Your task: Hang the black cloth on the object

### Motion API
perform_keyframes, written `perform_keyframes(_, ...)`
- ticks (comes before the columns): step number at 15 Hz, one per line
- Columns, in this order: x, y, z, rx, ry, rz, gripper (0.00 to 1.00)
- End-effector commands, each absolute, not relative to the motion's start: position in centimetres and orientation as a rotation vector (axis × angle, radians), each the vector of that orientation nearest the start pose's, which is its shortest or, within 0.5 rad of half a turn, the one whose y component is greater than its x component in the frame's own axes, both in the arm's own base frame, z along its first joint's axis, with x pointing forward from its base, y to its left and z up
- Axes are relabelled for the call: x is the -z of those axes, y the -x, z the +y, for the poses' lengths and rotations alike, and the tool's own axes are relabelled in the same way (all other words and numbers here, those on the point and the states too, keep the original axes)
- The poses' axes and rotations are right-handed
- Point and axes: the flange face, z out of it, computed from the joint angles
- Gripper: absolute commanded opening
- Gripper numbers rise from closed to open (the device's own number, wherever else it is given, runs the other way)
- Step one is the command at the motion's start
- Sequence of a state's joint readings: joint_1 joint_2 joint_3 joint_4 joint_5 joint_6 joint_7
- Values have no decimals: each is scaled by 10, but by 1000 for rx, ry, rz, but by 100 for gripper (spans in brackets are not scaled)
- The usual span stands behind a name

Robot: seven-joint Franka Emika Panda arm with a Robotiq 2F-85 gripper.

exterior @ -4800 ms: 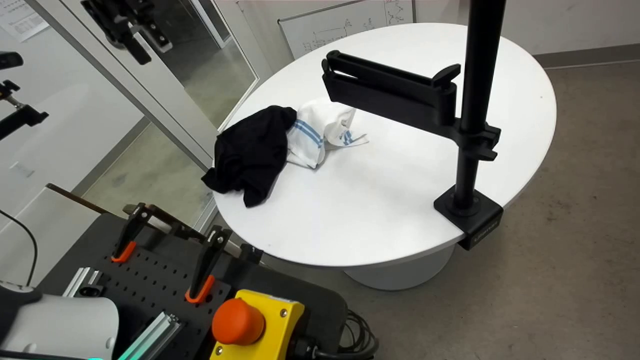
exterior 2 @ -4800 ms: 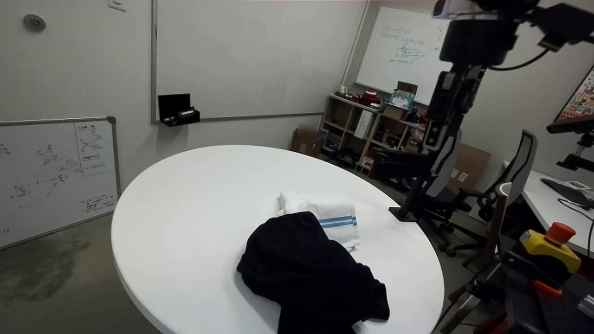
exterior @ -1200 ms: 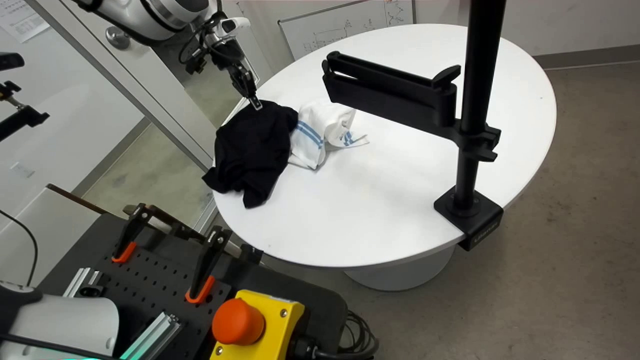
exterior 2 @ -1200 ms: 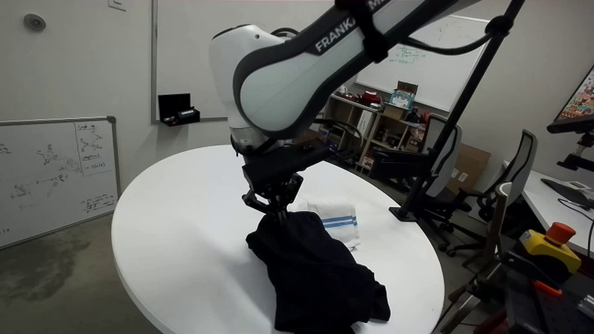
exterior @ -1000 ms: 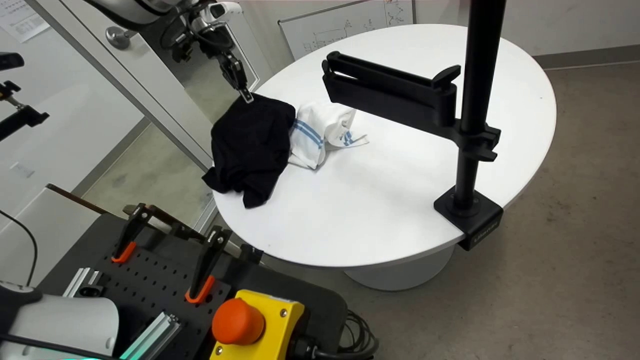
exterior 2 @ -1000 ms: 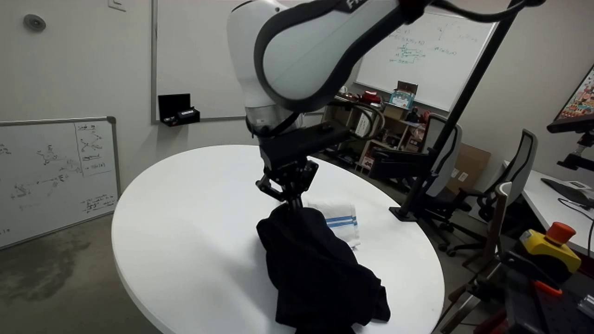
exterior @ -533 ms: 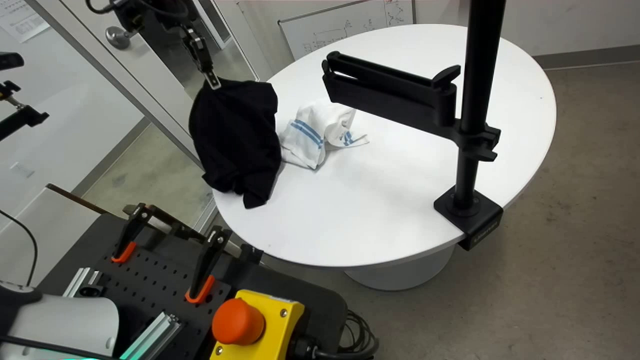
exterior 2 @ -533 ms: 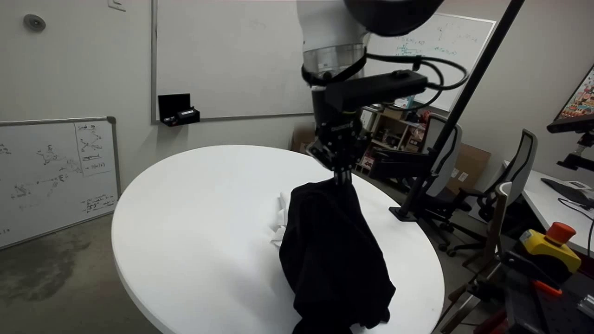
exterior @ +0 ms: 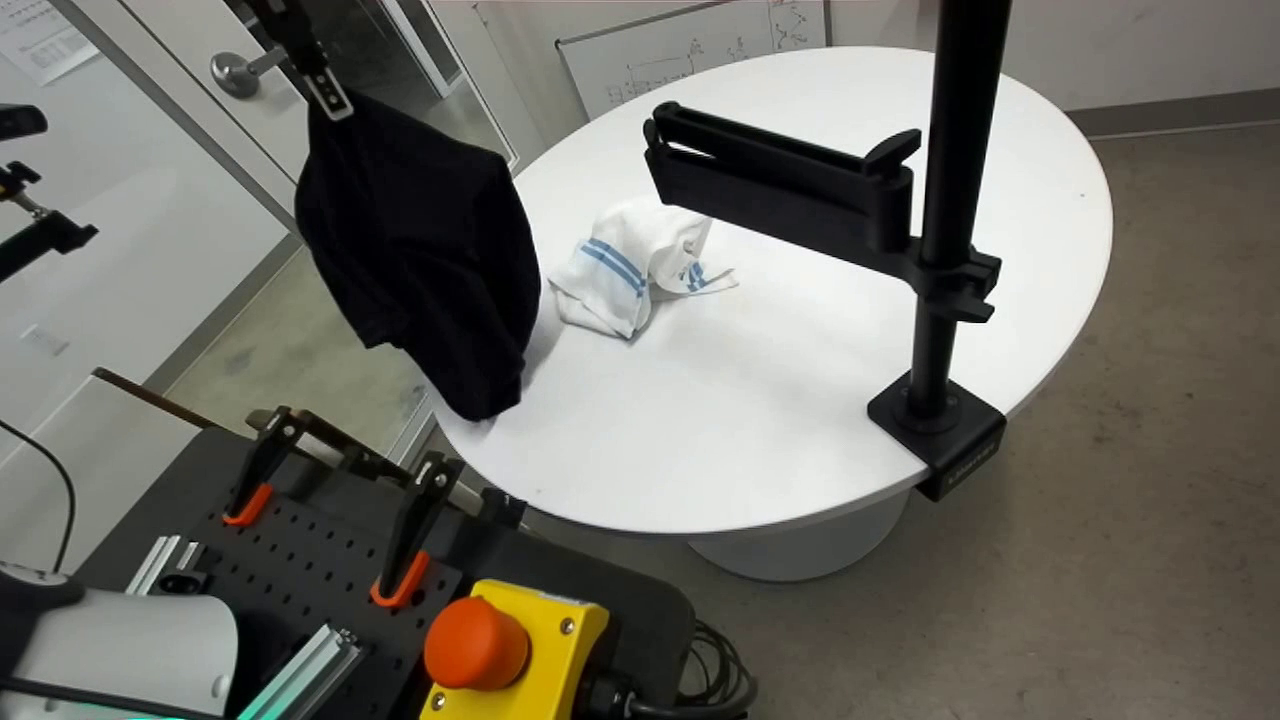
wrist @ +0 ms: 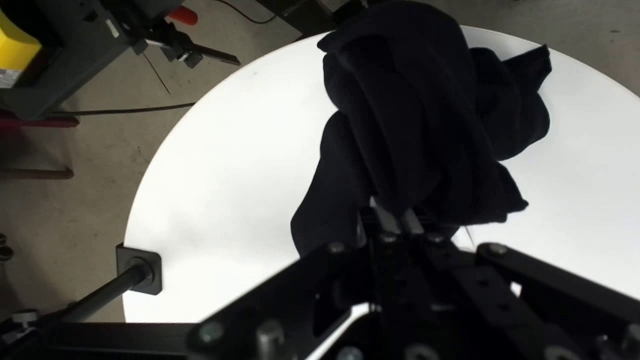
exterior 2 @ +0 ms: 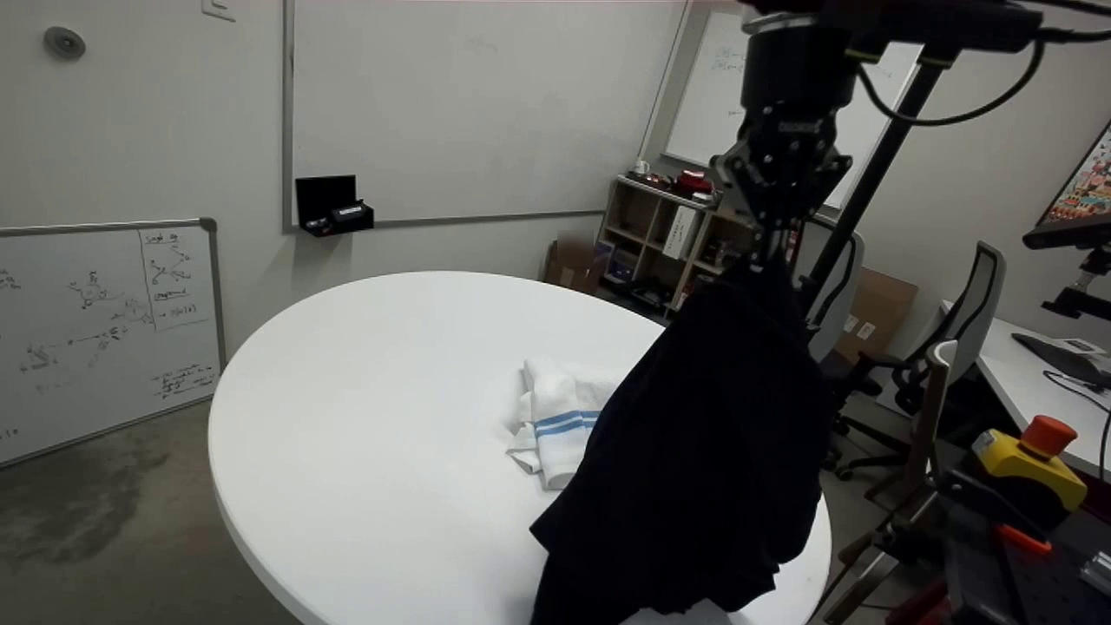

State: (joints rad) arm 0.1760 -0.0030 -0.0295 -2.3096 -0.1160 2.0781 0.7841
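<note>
Black cloth (exterior 2: 712, 451) is hanging from your tool (exterior 2: 774, 252), which is pinching the cloth's top with barely any gap. You are holding it over the worktop (exterior: 760, 420), well apart from the black stand (exterior: 945, 220), while a blue-striped white towel (exterior: 622, 275) is lying nearby.

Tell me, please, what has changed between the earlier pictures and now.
The gripper has come down, taken hold of the black cloth and drawn it up and rightward in an exterior view. The black stand and white towel stayed about where they were.
</note>
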Motion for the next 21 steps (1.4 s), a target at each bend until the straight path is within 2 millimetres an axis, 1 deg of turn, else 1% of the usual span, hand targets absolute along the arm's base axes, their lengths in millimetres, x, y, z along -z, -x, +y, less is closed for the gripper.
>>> perform_keyframes(1, -386, -433, 36, -101, 3097, 1038, 1)
perform_keyframes(4, -428, -404, 2, 17, 3016, 1156, 1)
perform_keyframes(5, -439, -396, -9, 53, 2991, 1199, 1)
perform_keyframes(8, -469, -372, -43, 149, 2917, 1331, 1)
perform_keyframes(11, -491, -353, -75, 199, 2838, 1459, 1)
perform_keyframes(14, -504, -343, -109, 208, 2755, 1591, 1)
perform_keyframes(16, -506, -341, -133, 176, 2710, 1669, 1)
perform_keyframes(18, -503, -341, -152, 134, 2677, 1735, 1)
perform_keyframes(21, -495, -347, -177, 73, 2628, 1815, 1)
